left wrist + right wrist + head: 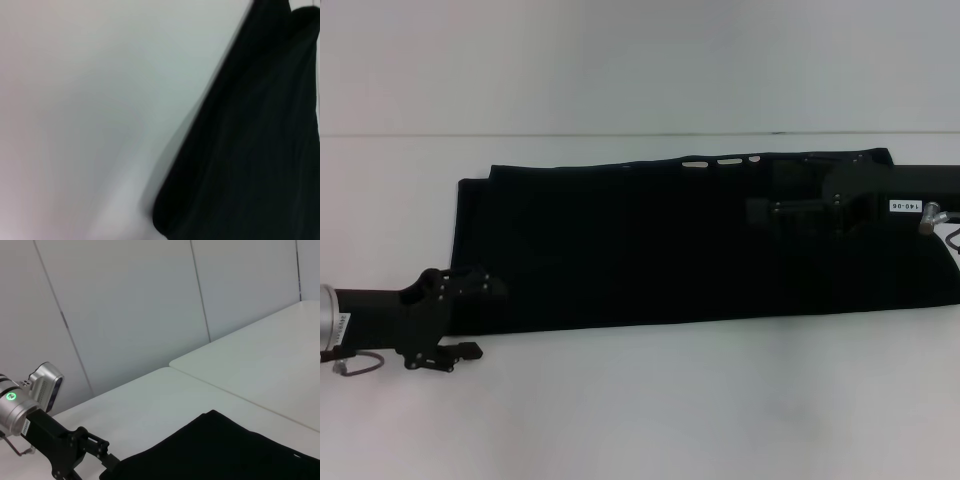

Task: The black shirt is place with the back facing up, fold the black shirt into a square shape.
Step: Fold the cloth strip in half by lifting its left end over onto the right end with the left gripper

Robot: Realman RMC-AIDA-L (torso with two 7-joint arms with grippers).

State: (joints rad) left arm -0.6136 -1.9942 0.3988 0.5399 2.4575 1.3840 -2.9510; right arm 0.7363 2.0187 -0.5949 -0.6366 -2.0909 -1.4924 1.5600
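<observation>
The black shirt (650, 250) lies on the white table as a long folded band running from left to right. At its near left corner is my left gripper (478, 318), open, with one finger over the cloth's edge and the other on the table beside it. The left wrist view shows only that corner of the black shirt (250, 150) against the table. My right gripper (765, 210) hovers over the band's far right part, dark against dark. In the right wrist view the black shirt (225, 450) is low down, with the left gripper (102, 455) at its corner.
A seam in the white table (620, 133) runs across behind the shirt. Bare table surface (670, 400) stretches in front of the band. Grey wall panels (125, 305) stand beyond the table's left end.
</observation>
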